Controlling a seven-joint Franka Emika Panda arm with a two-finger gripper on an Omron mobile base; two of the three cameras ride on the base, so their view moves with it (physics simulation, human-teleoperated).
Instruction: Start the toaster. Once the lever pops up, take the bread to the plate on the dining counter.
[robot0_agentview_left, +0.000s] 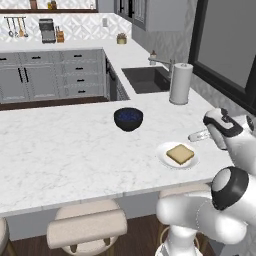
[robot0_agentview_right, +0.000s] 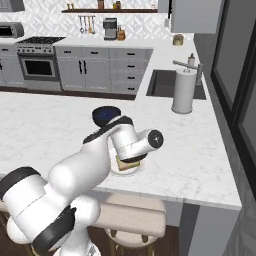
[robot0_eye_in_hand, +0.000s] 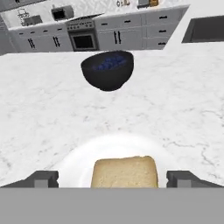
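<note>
On the dining counter | bread lies flat on the white plate, near the counter's front edge | dark blue bowl stands behind it, apart | end effector open, fingertips clear of the slice, gripping nothing | paper towel roll beside the sink

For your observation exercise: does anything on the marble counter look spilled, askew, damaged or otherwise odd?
Nothing stands out. The bread lies flat on the white plate, the dark bowl and paper towel roll stand upright, and the open tool is clear of the bread.
</note>
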